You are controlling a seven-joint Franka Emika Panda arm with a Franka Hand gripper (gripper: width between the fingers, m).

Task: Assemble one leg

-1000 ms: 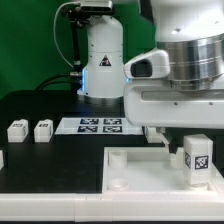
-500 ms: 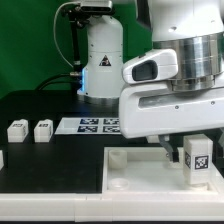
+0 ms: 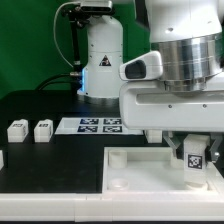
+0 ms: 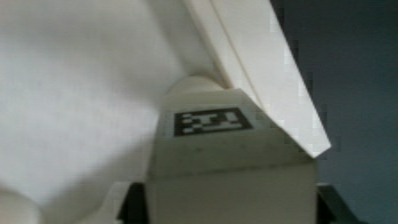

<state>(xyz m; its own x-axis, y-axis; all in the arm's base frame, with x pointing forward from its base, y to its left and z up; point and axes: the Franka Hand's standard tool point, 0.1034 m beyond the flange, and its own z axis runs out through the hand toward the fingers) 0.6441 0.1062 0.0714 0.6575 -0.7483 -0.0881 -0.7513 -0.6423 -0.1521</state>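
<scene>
fingers closed on both sides of the leg, tag face showing. leg is over the white tabletop at exterior view's right, tip just beside its raised rim, contact unclear. three spare legs on black counter near marker board

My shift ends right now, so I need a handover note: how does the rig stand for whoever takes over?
Gripper: fingers closed on the leg, one on each side of it in the wrist view.
Leg: upright on the tabletop, close to its raised rim, toward the exterior view's right.
Done: leg brought to the tabletop; whether it sits in a socket cannot be told.
Left: fix it in, then release.
Three other legs stand beside the marker board.
</scene>
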